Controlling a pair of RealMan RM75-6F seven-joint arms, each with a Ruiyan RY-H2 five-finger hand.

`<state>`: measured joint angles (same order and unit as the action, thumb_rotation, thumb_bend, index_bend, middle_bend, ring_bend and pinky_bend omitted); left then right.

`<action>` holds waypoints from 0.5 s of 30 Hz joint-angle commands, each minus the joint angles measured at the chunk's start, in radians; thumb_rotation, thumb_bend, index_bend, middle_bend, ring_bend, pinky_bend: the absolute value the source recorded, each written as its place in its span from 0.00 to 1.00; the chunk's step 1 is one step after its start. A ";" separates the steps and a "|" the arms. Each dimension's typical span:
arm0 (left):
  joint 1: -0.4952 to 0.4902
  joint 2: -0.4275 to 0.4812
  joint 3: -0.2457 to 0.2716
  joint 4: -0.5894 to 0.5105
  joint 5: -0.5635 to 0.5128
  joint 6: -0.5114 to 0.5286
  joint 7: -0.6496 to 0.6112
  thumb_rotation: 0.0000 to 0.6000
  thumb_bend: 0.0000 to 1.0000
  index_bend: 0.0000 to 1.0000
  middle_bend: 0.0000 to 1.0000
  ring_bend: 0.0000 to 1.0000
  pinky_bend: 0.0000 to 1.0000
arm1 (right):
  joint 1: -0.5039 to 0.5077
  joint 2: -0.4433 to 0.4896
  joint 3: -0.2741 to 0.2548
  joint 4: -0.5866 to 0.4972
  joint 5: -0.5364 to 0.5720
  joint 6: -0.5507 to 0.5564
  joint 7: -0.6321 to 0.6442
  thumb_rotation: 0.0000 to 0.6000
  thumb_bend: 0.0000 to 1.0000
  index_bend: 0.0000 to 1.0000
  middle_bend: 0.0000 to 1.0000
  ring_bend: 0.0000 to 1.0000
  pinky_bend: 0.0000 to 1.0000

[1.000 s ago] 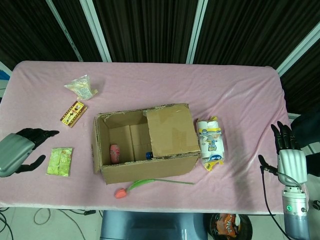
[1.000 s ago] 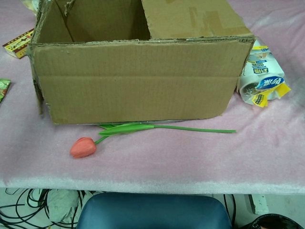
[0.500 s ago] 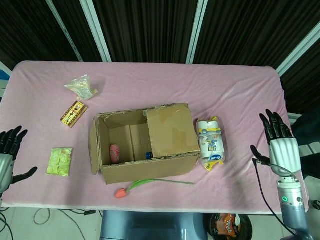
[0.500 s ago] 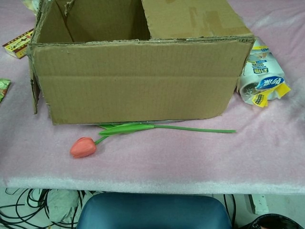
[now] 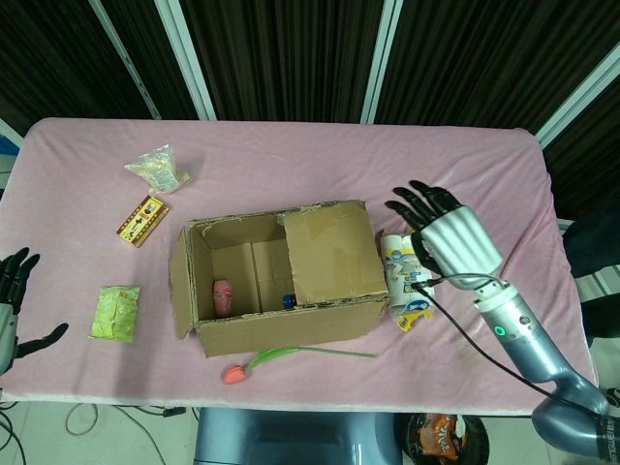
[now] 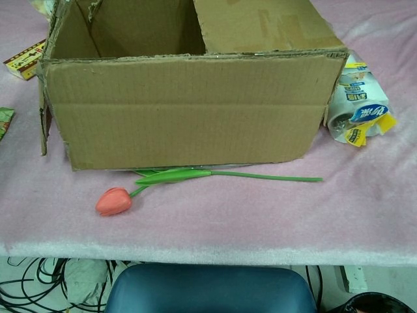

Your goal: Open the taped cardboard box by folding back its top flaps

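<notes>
The cardboard box (image 5: 281, 325) stands mid-table, its left half uncovered and its right top flap (image 5: 329, 252) still lying flat over the right half. In the chest view the box (image 6: 189, 111) fills the upper frame. My right hand (image 5: 448, 237) hovers open just right of the box, above the tissue pack, fingers spread toward the flap. At the far left edge of the table my left hand (image 5: 14, 300) is open and well away from the box. Neither hand shows in the chest view.
Inside the box lie a small red item (image 5: 222, 295) and a blue one (image 5: 287, 301). A tulip (image 5: 281, 356) lies in front, a tissue pack (image 5: 405, 279) at the right. A green packet (image 5: 116, 312), a yellow carton (image 5: 142, 220) and a clear bag (image 5: 157, 168) sit to the left.
My right hand has swung in from the table's right edge to just beside the box. The left hand drew back to the far left edge. The box's left side flap hangs slightly further out.
</notes>
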<state>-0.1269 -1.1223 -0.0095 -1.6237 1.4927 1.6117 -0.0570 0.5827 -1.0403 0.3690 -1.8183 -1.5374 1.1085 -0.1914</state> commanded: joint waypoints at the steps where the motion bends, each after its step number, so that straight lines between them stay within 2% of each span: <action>1: 0.001 0.001 -0.002 0.001 -0.006 -0.017 -0.019 1.00 0.10 0.00 0.00 0.00 0.04 | 0.130 -0.001 0.046 -0.034 0.008 -0.134 -0.034 1.00 0.83 0.36 0.28 0.19 0.28; 7: 0.000 0.004 -0.011 0.007 -0.013 -0.037 -0.047 1.00 0.11 0.00 0.00 0.00 0.04 | 0.299 -0.061 0.045 -0.021 0.031 -0.320 -0.096 1.00 0.84 0.40 0.29 0.20 0.28; 15: -0.001 0.007 -0.015 0.019 -0.017 -0.065 -0.072 1.00 0.11 0.00 0.00 0.00 0.04 | 0.459 -0.182 0.020 0.055 0.067 -0.457 -0.175 1.00 0.85 0.42 0.30 0.20 0.28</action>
<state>-0.1274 -1.1162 -0.0240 -1.6059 1.4760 1.5487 -0.1268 1.0107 -1.1946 0.4012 -1.7902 -1.4795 0.6839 -0.3378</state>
